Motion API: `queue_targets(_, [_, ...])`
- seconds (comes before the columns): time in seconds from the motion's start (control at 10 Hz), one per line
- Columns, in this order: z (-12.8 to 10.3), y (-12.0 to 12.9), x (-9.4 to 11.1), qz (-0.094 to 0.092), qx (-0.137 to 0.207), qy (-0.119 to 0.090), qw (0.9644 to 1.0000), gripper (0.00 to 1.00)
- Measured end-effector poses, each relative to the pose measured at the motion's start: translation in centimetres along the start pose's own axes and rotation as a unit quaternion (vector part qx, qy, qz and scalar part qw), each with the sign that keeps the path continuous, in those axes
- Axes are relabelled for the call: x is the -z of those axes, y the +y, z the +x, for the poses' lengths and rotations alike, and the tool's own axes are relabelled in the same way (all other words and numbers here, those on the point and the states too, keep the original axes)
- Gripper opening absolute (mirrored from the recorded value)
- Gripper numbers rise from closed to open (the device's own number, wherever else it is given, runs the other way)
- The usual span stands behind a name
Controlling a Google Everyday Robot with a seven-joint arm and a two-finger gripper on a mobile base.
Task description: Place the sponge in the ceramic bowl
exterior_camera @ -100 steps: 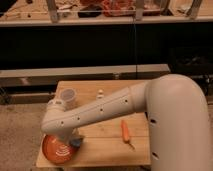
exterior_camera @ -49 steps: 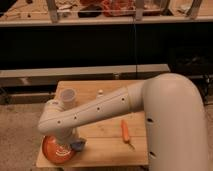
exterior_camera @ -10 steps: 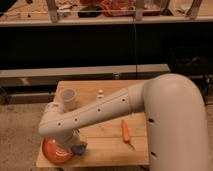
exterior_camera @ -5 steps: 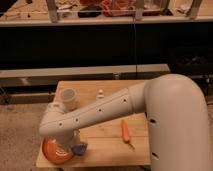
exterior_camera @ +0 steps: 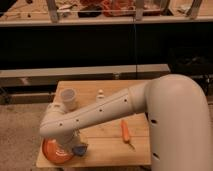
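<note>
The ceramic bowl (exterior_camera: 54, 151), a shallow orange dish, sits at the front left corner of the wooden table (exterior_camera: 107, 145), partly covered by my arm. The sponge (exterior_camera: 79, 149), a small grey-blue lump, is at the bowl's right rim. My gripper (exterior_camera: 70, 143) reaches down from the white arm right over that rim, next to the sponge. The arm hides most of the gripper, and I cannot tell whether the sponge rests on the rim or hangs just above it.
A whitish translucent cup (exterior_camera: 68, 98) stands at the table's back left. A slim orange carrot (exterior_camera: 125, 131) lies right of centre. A small white object (exterior_camera: 100, 93) stands near the back edge. Dark shelving fills the space behind the table.
Since ten seconds ago the arm's end has shifted slightly right, and the sponge still shows at the bowl's right rim. Nothing visibly moved in the last second.
</note>
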Motion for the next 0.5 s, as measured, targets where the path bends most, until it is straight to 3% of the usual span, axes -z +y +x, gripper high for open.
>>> queue_targets(0.4, [-0.42,0.03,-0.10,0.000,0.002,-0.002,1.0000,0.06])
queue_targets(0.5, [-0.51,0.03,-0.09,0.001,0.002,-0.003,1.0000,0.08])
